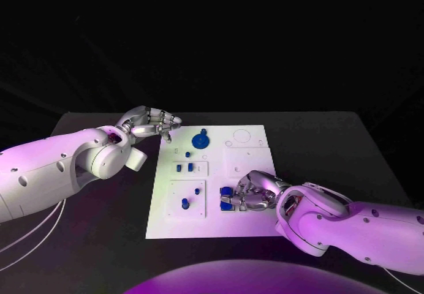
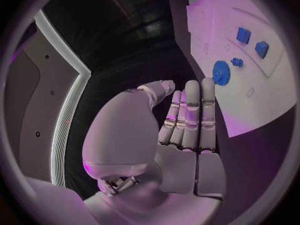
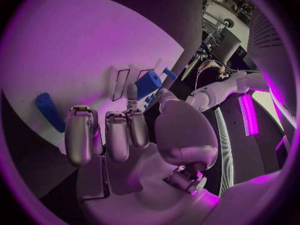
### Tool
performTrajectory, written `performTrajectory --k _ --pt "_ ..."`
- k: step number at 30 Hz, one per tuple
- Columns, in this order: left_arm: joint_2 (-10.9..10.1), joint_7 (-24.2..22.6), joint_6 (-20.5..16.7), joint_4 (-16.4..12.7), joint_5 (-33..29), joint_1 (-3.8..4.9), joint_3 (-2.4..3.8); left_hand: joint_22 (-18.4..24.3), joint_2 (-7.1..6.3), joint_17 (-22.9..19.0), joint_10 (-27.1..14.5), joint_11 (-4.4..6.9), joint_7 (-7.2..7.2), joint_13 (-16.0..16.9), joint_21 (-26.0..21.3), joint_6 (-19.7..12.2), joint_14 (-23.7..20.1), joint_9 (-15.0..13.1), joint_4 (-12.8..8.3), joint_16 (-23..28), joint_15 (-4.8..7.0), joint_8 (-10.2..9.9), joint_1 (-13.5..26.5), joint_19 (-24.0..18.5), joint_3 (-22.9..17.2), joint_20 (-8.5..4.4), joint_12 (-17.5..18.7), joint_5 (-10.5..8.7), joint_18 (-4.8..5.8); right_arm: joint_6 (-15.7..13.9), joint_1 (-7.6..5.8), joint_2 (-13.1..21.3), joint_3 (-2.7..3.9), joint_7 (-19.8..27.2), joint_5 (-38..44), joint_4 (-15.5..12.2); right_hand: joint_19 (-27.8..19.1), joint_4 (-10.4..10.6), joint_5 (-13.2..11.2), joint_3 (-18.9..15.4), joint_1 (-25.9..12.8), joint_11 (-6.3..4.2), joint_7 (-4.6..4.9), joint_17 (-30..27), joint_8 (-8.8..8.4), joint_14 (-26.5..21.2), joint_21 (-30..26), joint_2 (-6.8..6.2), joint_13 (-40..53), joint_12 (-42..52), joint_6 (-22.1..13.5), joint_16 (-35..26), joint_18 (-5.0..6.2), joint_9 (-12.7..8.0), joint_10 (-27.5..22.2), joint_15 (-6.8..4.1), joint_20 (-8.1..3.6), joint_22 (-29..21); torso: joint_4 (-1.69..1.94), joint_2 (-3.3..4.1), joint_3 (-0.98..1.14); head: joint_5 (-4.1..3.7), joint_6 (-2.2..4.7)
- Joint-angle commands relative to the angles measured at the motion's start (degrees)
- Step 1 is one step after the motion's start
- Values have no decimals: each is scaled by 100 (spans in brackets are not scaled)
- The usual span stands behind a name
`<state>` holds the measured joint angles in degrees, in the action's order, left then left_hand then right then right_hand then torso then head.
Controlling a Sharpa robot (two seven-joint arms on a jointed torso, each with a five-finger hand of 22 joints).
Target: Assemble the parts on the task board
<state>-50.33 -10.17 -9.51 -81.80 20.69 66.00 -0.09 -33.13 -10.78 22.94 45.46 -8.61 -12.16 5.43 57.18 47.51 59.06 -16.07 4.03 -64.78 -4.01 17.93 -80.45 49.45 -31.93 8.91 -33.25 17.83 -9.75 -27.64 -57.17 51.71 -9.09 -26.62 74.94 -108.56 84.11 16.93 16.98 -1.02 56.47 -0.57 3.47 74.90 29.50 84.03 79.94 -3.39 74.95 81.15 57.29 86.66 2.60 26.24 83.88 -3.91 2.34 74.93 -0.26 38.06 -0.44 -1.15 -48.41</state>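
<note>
The white task board (image 1: 247, 217) lies mid-table. A blue gear (image 1: 200, 141) (image 2: 220, 72) sits near its far edge, with two small blue blocks (image 1: 185, 166) (image 2: 243, 34) closer in and two more blue parts (image 1: 185, 203) in the near-left inset. My right hand (image 1: 253, 193) hovers over the board's right half, its thumb and a finger (image 3: 132, 92) pinching a blue block (image 3: 149, 82) (image 1: 227, 198). A blue peg (image 3: 49, 112) lies beside that hand. My left hand (image 1: 150, 122) (image 2: 187, 120) hovers at the board's far left corner, fingers straight and holding nothing.
The black table (image 1: 336, 147) stretches around the board, with bare room to the right and at the far side. Outlined recesses (image 1: 240, 136) mark the board's far right part. My left forearm (image 1: 62, 165) spans the table's left side.
</note>
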Motion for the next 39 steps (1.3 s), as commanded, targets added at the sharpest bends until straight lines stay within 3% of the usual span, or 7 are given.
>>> performTrajectory --k 1,10,15,24,31,39 --pt "2 -27 58 -14 14 3 3 8 22 7 -32 0 8 3 -19 -43 -37 -9 10 -12 5 -4 33 -12 33 38 -30 17 -84 49 8 46 0 52 121 -74 262 4 22 -43 -56 -13 0 606 42 422 -7 28 571 -32 -37 9 -53 5 32 -36 -33 1231 -3 -2 -1 -2 2" --pt "-2 -28 55 -11 16 3 3 9 24 8 -37 -1 7 3 -20 -45 -41 -10 13 -13 4 -4 36 -14 34 39 -36 17 -84 143 8 244 1 112 174 -230 267 -9 26 -39 -28 -15 -2 621 53 425 7 74 577 -30 -43 14 -56 7 36 -38 -34 1235 3 0 -4 -3 1" --pt "-13 -23 53 -9 16 3 3 9 24 8 -37 -1 7 3 -20 -45 -41 -10 13 -13 4 -4 36 -14 34 39 -36 17 -84 392 -9 345 1 249 139 -279 284 -35 25 8 836 -27 -15 701 114 442 49 -72 654 20 -87 44 -65 -9 82 -48 -43 1249 1 0 -1 16 -12" --pt "-13 -19 65 -14 16 2 3 9 24 8 -37 -1 7 3 -20 -45 -41 -10 13 -13 4 -4 36 -14 34 39 -36 17 -84 538 -25 374 1 339 49 -271 289 -41 25 11 1017 -32 -19 717 125 445 65 -120 668 26 -84 50 -69 -21 90 -51 -46 1254 10 7 -3 16 -5" --pt "-17 -25 61 -20 16 2 3 9 24 8 -37 -1 7 3 -20 -45 -41 -10 13 -13 4 -4 36 -14 34 39 -36 17 -84 526 -27 323 1 294 32 -174 290 -32 30 41 1107 -33 -19 725 126 446 67 -82 670 23 -83 53 -69 -31 90 -52 -48 1255 17 9 -6 21 -18" --pt "-29 -25 56 -27 16 2 3 9 24 8 -37 -1 7 3 -20 -45 -41 -10 13 -13 4 -4 36 -14 34 39 -36 17 -84 425 -27 299 1 172 36 -61 291 -12 27 69 1041 -30 -16 727 128 446 68 89 674 20 -73 54 -70 -50 93 -50 -47 1255 11 5 -4 46 -28"
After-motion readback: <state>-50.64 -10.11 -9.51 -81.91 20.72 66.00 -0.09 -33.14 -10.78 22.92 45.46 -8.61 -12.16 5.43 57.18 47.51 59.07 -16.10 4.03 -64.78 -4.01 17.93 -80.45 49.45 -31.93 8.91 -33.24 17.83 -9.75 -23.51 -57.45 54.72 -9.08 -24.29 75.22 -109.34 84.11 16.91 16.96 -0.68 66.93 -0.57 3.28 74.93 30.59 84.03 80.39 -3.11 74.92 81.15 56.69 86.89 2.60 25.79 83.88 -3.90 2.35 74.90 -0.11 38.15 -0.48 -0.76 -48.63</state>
